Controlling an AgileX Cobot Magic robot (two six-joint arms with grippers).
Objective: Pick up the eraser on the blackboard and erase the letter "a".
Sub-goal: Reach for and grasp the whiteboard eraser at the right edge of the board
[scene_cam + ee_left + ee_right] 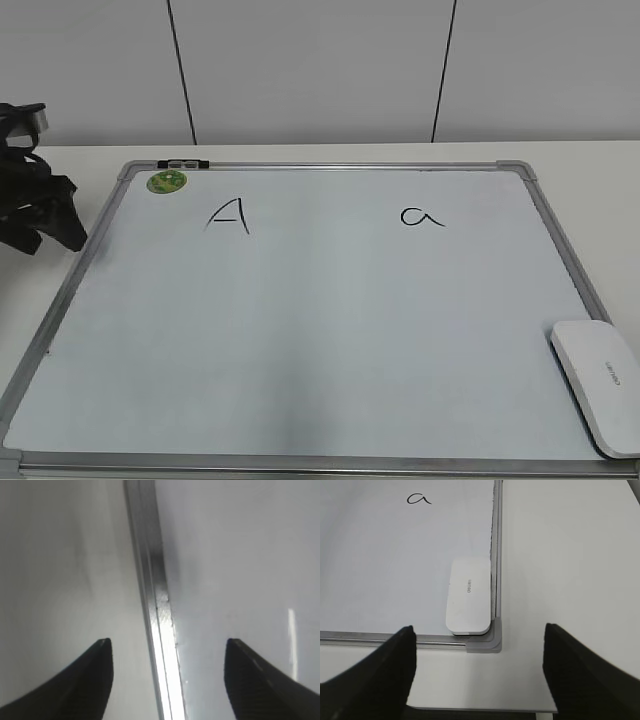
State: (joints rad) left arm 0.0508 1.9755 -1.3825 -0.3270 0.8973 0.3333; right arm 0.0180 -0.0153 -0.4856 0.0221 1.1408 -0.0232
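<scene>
Eraser point(597, 383) is seen at lower right of the exterior frame, tucked against the blackboard point(300, 330) frame corner; nothing gripped yet. Right gripper point(477, 675) is spread wide and empty, left gripper point(167, 680) likewise over the frame rail. Risk: fingers fouling the raised frame on descent. Eraser lettering too small to read. Capital "A" point(228, 215) upper left, letter "a" point(421, 216) upper right; wrong glyph could be wiped.

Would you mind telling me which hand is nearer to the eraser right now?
The right hand. It hovers open short of the board's near right corner, where the eraser lies. The left hand sits open over the blackboard's far left edge.
</scene>
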